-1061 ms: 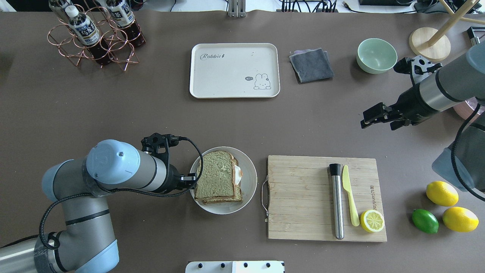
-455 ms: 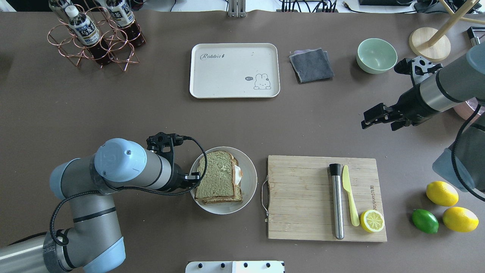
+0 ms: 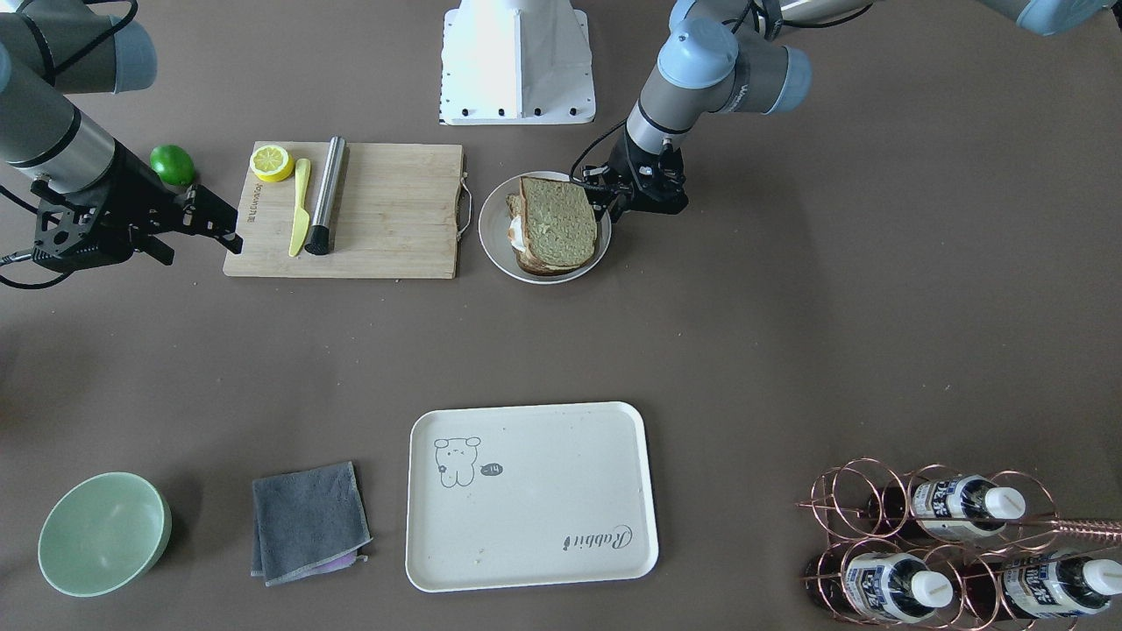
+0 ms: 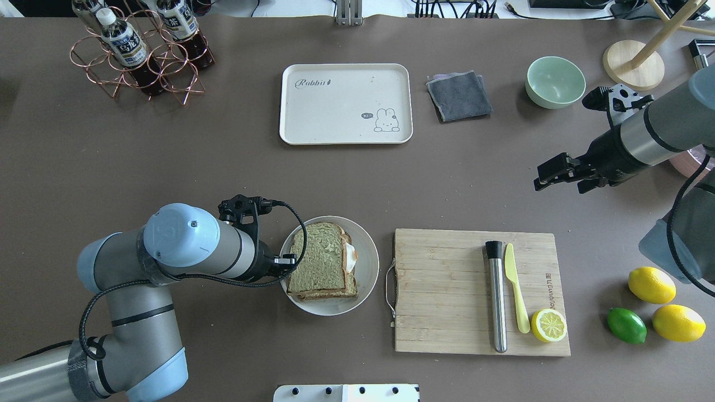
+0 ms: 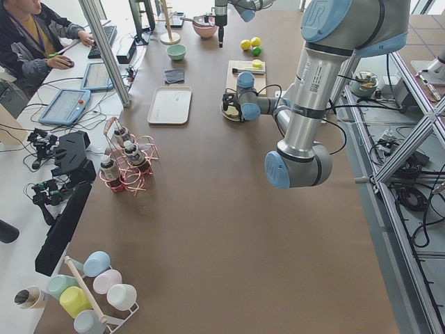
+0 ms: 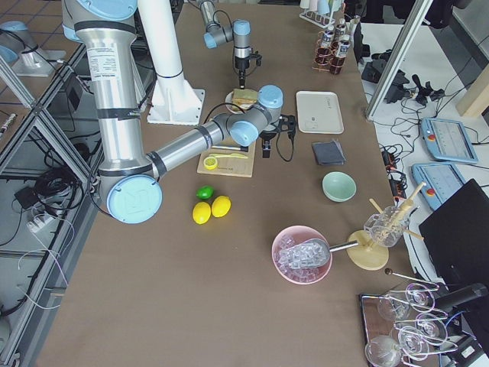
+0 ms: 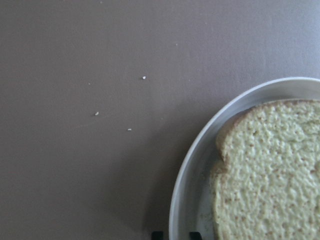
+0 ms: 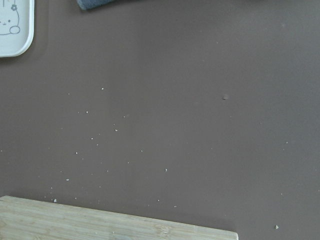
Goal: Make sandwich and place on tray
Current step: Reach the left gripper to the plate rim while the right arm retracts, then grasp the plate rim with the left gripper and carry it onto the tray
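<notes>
Bare table (image 4: 335, 178) stretches between plate (image 4: 368, 268) and tray (image 4: 335, 111), cutting board (image 4: 441, 290) just beside the plate.

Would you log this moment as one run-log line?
sandwich: assembled on white plate | left tool: at plate rim | right tool: hovering over table | tray: no sandwich yet

The sandwich (image 4: 321, 259) is seen greenish-tan, brown-crusted, white egg (image 4: 350, 257) at 3 o'clock; the tray (image 4: 335, 111) is coloured cream, rabbit-printed.
</notes>
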You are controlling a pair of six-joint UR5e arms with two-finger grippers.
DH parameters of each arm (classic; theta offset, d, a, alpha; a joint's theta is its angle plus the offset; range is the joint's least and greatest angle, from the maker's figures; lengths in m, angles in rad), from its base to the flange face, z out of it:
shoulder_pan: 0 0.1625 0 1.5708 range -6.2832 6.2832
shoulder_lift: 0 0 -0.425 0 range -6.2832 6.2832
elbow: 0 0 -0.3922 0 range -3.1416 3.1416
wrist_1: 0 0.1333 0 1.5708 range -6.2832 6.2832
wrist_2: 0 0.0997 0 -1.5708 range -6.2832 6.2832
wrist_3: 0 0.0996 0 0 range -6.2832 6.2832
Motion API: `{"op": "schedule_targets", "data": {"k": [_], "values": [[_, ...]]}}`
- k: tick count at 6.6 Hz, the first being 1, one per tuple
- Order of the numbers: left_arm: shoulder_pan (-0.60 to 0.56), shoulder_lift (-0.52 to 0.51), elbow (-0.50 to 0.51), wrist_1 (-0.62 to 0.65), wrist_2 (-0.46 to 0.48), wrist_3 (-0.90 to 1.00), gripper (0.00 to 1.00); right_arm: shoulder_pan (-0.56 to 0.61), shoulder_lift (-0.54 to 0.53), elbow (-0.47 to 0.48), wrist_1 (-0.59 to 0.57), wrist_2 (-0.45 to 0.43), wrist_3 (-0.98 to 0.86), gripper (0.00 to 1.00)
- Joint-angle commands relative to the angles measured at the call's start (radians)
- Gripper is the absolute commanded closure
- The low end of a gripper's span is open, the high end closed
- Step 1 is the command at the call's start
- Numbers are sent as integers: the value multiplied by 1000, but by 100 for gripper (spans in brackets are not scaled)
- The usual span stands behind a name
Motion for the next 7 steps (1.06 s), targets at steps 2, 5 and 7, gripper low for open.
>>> {"op": "schedule_targets", "data": {"k": [2, 5, 7], "values": [[-1, 1, 1, -1, 0, -3, 96, 0, -1, 11, -1, 3, 6, 0], [-37, 1, -10, -29, -9, -14, 100, 1, 1, 16, -1, 7, 12, 0], [-108, -15, -9, -27, -65, -54, 100, 0, -1, 13, -3, 7, 12, 0]]}}
